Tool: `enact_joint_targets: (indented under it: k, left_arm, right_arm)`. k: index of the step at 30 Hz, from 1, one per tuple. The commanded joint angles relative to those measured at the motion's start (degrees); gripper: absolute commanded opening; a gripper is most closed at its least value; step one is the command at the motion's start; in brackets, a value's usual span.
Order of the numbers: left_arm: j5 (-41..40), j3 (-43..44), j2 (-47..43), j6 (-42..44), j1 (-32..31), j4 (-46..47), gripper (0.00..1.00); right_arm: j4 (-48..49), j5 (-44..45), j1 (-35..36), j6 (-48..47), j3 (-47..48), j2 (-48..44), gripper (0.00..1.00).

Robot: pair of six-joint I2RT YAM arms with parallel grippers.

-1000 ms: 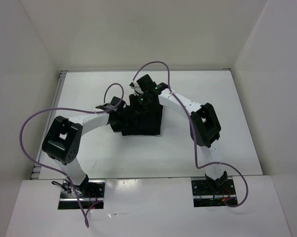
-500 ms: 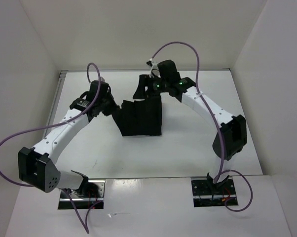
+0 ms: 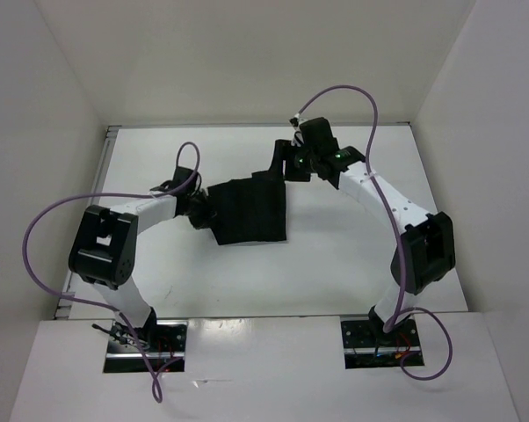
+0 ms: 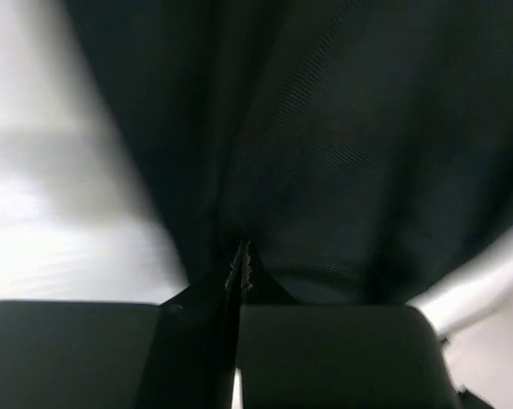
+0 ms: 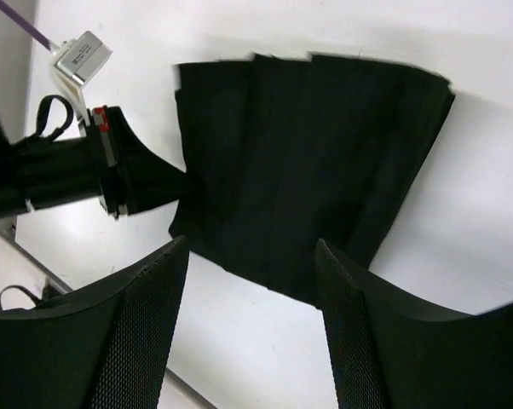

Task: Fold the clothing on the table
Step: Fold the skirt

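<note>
Top external view shows you the right gripper (image 3: 278, 164) has released the black garment (image 3: 251, 211) and hangs with its jaws spread, while the left gripper (image 3: 199, 209) stays clenched on the garment's left edge, leaving it folded mid-worktop (image 3: 352, 255).

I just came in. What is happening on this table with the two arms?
Two robot arms are working on a piece of black clothing on the white table. The left pincer is shut on the left edge of the clothing. The right pincer is open above the clothing's far right part and holds nothing. The clothing is already in a compact, roughly rectangular shape with fold lines across it.
</note>
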Motion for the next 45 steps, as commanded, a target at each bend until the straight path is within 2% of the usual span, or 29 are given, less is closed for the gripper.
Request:
enact_joint_targets:
  k: [1,5,12,14,16,17,18,19,20,23,24,26,28,30,34,37,45]
  left_arm:
    - [-3.6,-5.8,1.0,-0.4,2.0,1.0,0.0]
    - [-4.8,-10.3,1.7,-1.2,2.0,1.7,0.0]
    - [-7.1,-10.3,2.2,-2.4,2.0,-0.1,0.0]
    - [-7.8,-10.8,0.4,-2.4,2.0,-2.1,0.0]
    - [-7.8,-10.8,-5.0,-2.4,2.0,-3.8,0.0]
    - [-7.2,-10.2,-10.9,-2.4,2.0,-5.4,0.0]
    - [-7.2,-9.3,-14.2,-2.4,2.0,-6.2,0.03]
    - [-7.2,-8.8,-17.6,-1.7,2.0,-7.1,0.12]
    - [-7.8,-8.8,-23.8,-1.7,1.4,-8.7,0.35]
    - [-10.0,-7.9,-32.7,-1.7,1.4,-12.3,0.62]
    - [-10.0,-7.9,-34.2,-1.7,1.4,-13.2,0.75]
    - [-10.6,-10.4,-38.6,-3.2,1.4,-14.2,0.82]
    - [-10.6,-13.3,-43.7,-4.6,1.4,-14.2,0.88]
    - [-10.6,-18.1,-47.3,-6.4,1.4,-13.6,0.89]
    - [-11.7,-23.2,-57.3,-8.1,1.4,-12.4,0.94]
    - [-12.5,-24.0,-61.0,-8.7,2.0,-13.5,0.95]
    - [-13.2,-24.0,-60.1,-7.4,2.0,-14.7,0.94]
  right_arm:
    - [0.2,-2.0,0.4,-0.4,-1.9,-0.7,0.66]
    - [1.4,-3.4,0.4,-0.4,-3.1,0.6,0.66]
    - [1.4,-5.8,-0.2,-0.9,-4.1,2.3,0.68]
    - [0.8,-5.2,-0.2,-0.9,-4.1,2.3,0.68]
    - [-0.6,-2.7,-0.2,-0.9,-4.7,0.6,0.69]
    - [-0.6,-1.4,-0.2,-0.9,-5.4,-0.5,0.69]
    - [-0.6,-0.2,-0.8,-0.2,-6.0,-1.9,0.69]
    - [0.0,1.9,-0.8,-0.2,-7.9,-3.6,0.71]
    - [1.0,1.9,-2.4,0.4,-9.0,-7.1,0.74]
    - [1.6,1.0,-5.3,1.5,-13.3,-11.5,0.75]
    - [1.6,0.5,-5.3,1.5,-15.5,-12.0,0.75]
    - [1.0,0.4,-6.6,2.7,-17.9,-13.8,0.75]
    - [2.2,0.4,-6.6,5.1,-22.9,-15.5,0.75]
    - [4.0,1.8,-7.1,8.2,-27.8,-18.3,0.76]
    - [4.5,5.2,-7.7,11.4,-31.4,-20.1,0.76]
    - [4.5,5.2,-8.4,12.1,-31.4,-19.6,0.76]
    - [4.5,3.5,-8.4,12.1,-31.4,-18.4,0.78]
